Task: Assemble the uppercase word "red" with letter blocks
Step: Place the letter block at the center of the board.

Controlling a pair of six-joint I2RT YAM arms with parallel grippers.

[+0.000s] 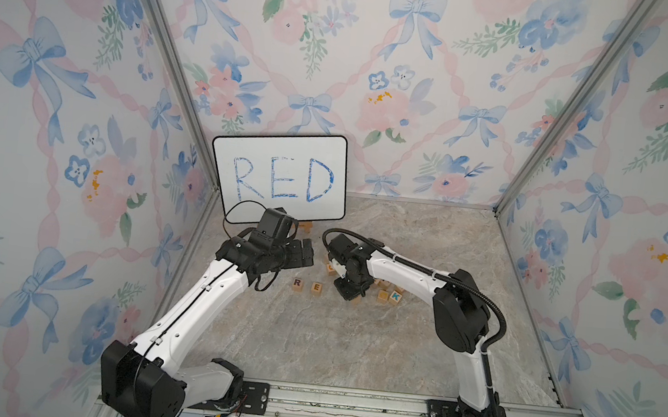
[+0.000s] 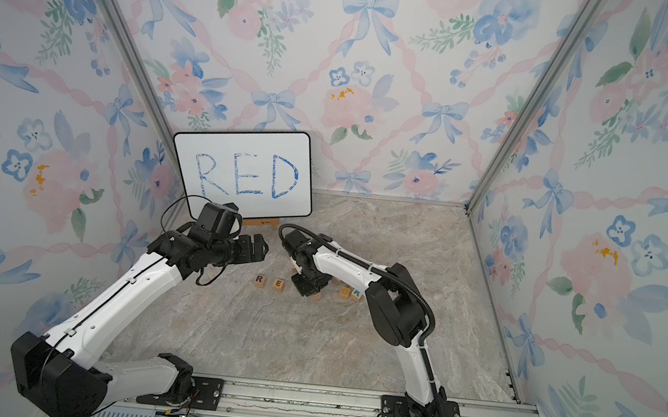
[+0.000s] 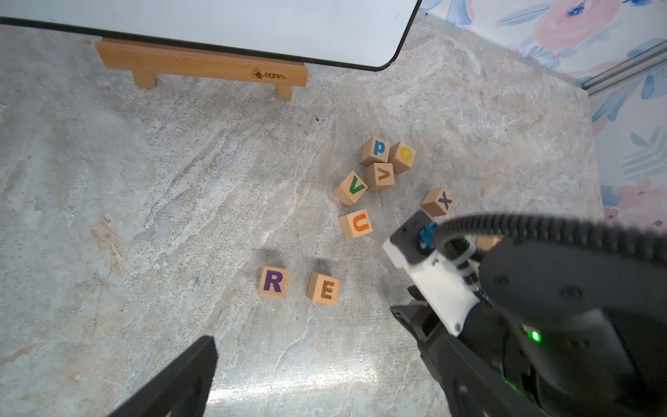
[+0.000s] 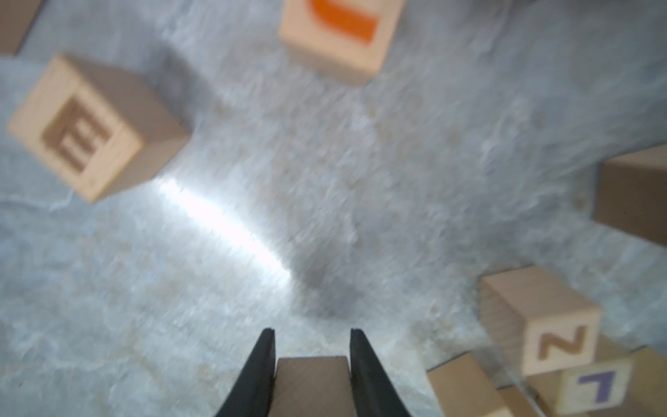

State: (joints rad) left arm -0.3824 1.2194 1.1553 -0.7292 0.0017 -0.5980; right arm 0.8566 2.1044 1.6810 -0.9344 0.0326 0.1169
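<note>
Your right gripper (image 4: 312,344) is pressed in on a plain wooden cube (image 4: 312,386), pinched squarely between the two black fingers, low over the table (image 4: 252,289). No letter shows on the faces you can see, so you cannot yet confirm it is the D. The E block (image 4: 94,126) lies ahead of those fingertips and off to one side, near but apart from them, and in the left wrist view the R block (image 3: 273,282) sits just left of the E block, the pair already in a row with a small gap. Your left gripper (image 1: 304,252) hangs spread wide and empty, above the row and well clear of it. By the look of it you are on the third letter, with two of three placed. The next move calls for carrying the held cube to the bare spot on the E's far side from the R, in line with both, letter up and reading the same way. Keep it from bumping the E, and mind the orange-lettered U block (image 4: 343,36) straight ahead of the fingers.
</note>
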